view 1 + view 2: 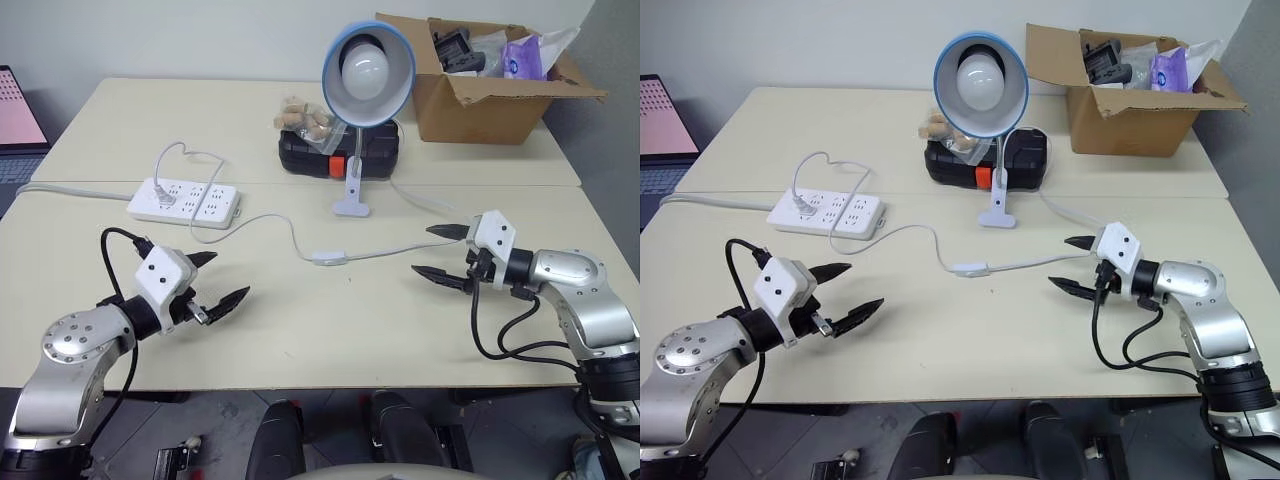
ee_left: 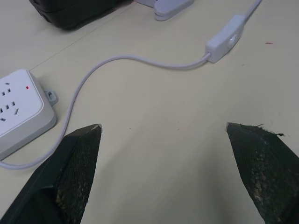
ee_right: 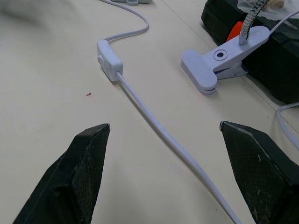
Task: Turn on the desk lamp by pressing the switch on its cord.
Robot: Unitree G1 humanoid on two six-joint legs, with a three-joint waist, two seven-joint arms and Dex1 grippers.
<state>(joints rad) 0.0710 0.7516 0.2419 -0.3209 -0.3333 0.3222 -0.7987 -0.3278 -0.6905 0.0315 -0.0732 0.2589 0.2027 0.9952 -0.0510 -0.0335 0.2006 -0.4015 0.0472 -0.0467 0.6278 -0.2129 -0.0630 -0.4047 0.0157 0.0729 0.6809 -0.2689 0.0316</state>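
the switch (image 1: 329,258) lay mid-surface, long axis parallel to the front edge, on the cord (image 1: 270,222). the desk lamp (image 1: 366,70) faced forward, before a black case (image 1: 310,155). left gripper (image 1: 218,281) and right gripper (image 1: 441,251) flanked it, fingers released, holding nothing.

The switch (image 3: 109,61) ahead of the right gripper (image 3: 163,133) looks like smooth white plastic, as does the cord (image 3: 159,128) between its matt, gritty black fingers (image 3: 84,163). The table (image 1: 330,320) beneath is matt cream laminate; the cardboard box (image 1: 480,95) beyond, dull brown.
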